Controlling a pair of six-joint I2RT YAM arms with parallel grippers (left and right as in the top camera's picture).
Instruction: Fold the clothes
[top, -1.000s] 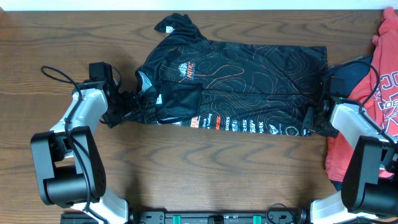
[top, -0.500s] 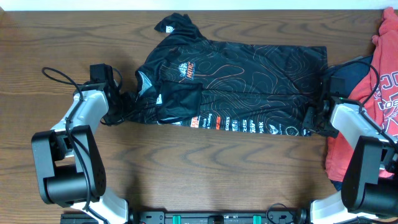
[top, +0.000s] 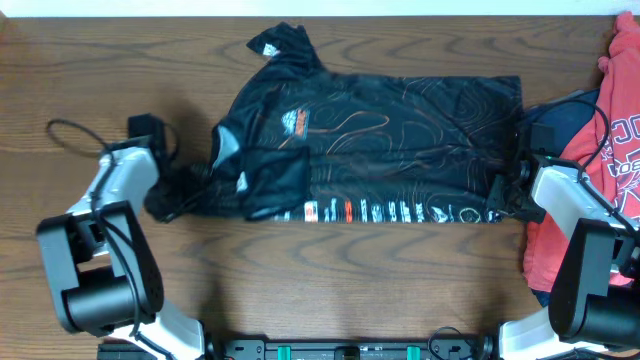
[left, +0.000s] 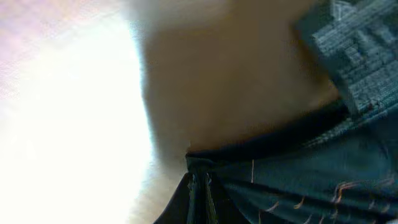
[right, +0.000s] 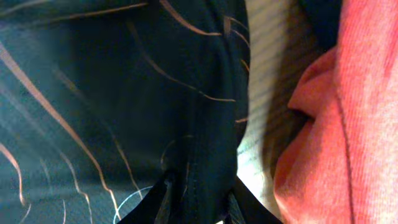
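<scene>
The clothes are one black jersey (top: 400, 130) with thin orange contour lines, lying flat across the back half of the table, collar to the left. My left gripper (top: 168, 195) is shut on a bunched fold at the jersey's left end. In the left wrist view the cloth (left: 311, 180) runs taut into the closed jaws of the left gripper (left: 200, 202). My right gripper (top: 502, 205) holds the jersey's front right corner. The right wrist view shows the dark hem (right: 93, 93) pinched between the fingers of the right gripper (right: 199, 202).
A red garment (top: 610, 130) lies on a navy one (top: 575, 112) at the right edge, close beside my right arm; its red cloth (right: 348, 124) fills the right of the right wrist view. A black cable (top: 70, 130) loops left of my left arm. Bare wood (top: 350, 290) lies in front.
My left gripper has shut on the jersey's left end and pulled it left and toward the front; the jersey has slid and stretched that way. The right arm has stayed put.
</scene>
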